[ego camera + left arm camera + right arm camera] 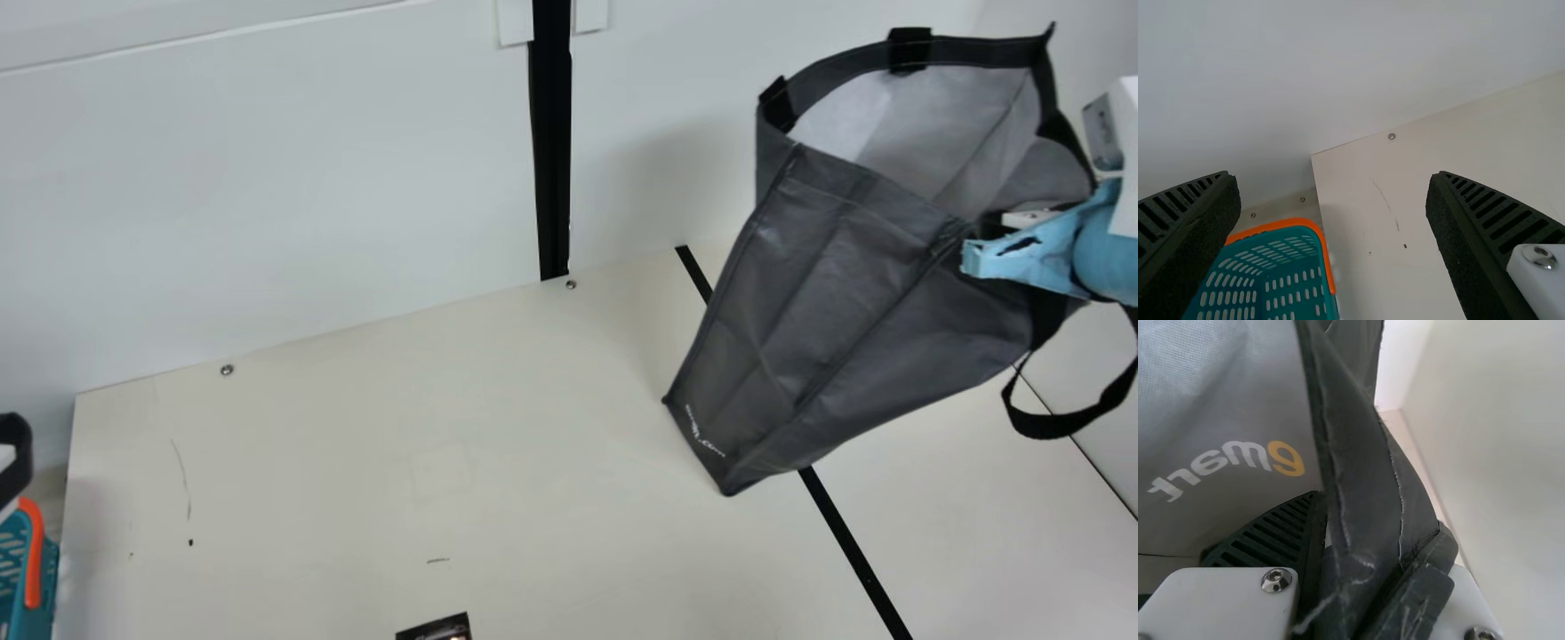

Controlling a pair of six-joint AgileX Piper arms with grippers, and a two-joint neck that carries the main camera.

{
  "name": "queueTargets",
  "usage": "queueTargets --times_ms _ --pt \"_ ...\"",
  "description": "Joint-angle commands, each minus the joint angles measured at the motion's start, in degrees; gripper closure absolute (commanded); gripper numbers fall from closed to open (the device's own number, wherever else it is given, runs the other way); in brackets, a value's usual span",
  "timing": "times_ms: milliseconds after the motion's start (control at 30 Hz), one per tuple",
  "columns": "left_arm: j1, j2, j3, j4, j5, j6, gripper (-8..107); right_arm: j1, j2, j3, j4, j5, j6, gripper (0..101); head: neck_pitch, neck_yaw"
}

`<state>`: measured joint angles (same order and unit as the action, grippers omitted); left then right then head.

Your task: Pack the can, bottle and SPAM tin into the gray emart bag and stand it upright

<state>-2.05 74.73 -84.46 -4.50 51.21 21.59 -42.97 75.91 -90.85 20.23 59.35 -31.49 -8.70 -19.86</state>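
The dark gray bag [853, 311] hangs tilted over the table's right side, mouth open toward the upper right, a lower corner at the tabletop. My right gripper [1036, 249], partly wrapped in light blue, is at its rim. In the right wrist view, the right gripper [1338, 547] is shut on the rim of the gray bag [1351, 453], one finger inside. A piece of my left gripper [13, 458] shows at the main view's left edge. The left gripper [1335, 180] stands open and holds nothing in its own view. A small dark object [440, 628] is cut off at the main view's bottom edge.
A teal basket with an orange rim [34, 551] stands beyond the table's left edge, below my left gripper. White walls rise behind the cream table [356, 444] and at its right. A black handle loop [1058, 425] dangles from the bag.
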Motion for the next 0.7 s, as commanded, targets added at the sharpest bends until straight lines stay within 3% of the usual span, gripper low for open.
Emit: queueTargets --times_ms 0,600,667 --pt "0.0 0.0 0.0 0.0 0.0 0.0 9 -1.6 0.3 -0.4 -0.2 -0.3 -0.5 101 -1.3 -0.1" --pt "0.0 0.0 0.0 0.0 0.0 0.0 9 -12.9 4.7 -4.6 0.9 1.2 -5.8 101 -1.3 -0.1" --pt "0.0 0.0 0.0 0.0 0.0 0.0 9 -13.6 5.1 -4.9 1.2 1.3 -6.2 95 -1.3 -0.1"
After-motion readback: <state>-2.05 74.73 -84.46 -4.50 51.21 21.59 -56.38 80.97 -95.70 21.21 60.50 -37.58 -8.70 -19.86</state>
